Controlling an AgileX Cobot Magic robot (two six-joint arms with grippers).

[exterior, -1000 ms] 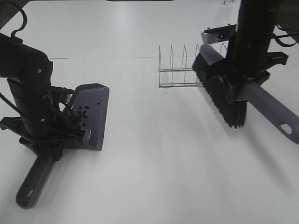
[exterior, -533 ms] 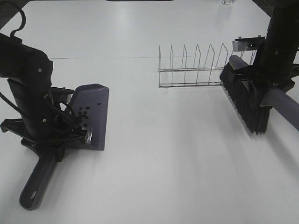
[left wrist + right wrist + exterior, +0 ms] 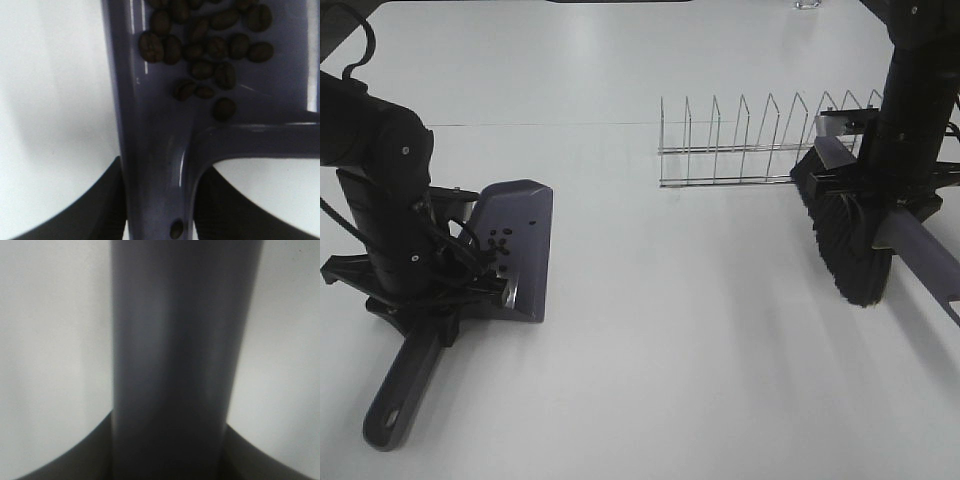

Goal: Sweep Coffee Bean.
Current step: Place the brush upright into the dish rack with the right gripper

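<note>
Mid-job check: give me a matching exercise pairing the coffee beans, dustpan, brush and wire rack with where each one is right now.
Things:
1. coffee beans
2. dustpan
3. brush
4. wire rack

Places:
A. gripped by the right gripper, on the right side of the table
B. standing free toward the back of the table
C. lying inside the dustpan
D. gripped by its handle in the left gripper, on the left side of the table

Pairs: 1-C, 2-D, 3-A, 4-B.
</note>
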